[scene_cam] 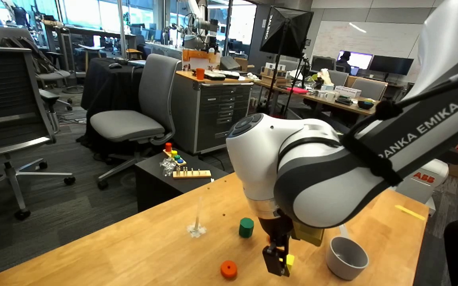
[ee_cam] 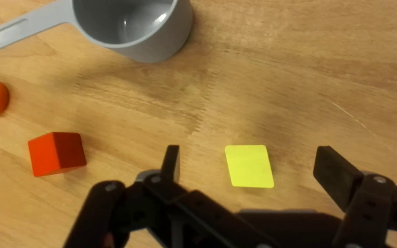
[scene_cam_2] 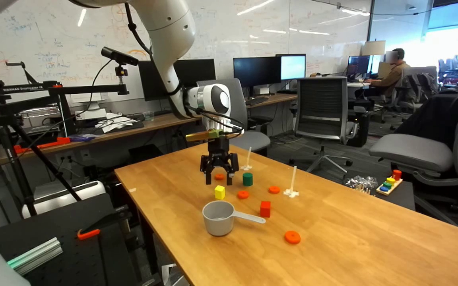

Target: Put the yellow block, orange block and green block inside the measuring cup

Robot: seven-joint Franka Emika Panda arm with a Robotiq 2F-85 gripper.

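The yellow block [ee_cam: 249, 166] lies on the table between and below my gripper's fingertips [ee_cam: 248, 151], apart from both in the wrist view. My gripper is open and empty, just above the block [scene_cam_2: 220, 192] in an exterior view, where its fingertips [scene_cam_2: 218, 180] show spread. In an exterior view the gripper [scene_cam: 280, 264] partly covers the block [scene_cam: 290, 261]. The red-orange block [scene_cam_2: 265, 209] sits beside the cup's handle, and left of the gripper in the wrist view [ee_cam: 56, 154]. The green block [scene_cam_2: 247, 179], cylinder-like, stands upright [scene_cam: 246, 227]. The grey measuring cup [scene_cam_2: 218, 227] stands upright [ee_cam: 153, 48] [scene_cam: 344, 274].
Several flat orange discs [scene_cam_2: 292, 237] lie scattered about the wooden table [scene_cam_2: 332, 238], some close to the gripper. Two thin upright pegs [scene_cam_2: 293, 180] stand at the far side. The cup's handle [scene_cam_2: 249, 217] sticks out toward the red-orange block.
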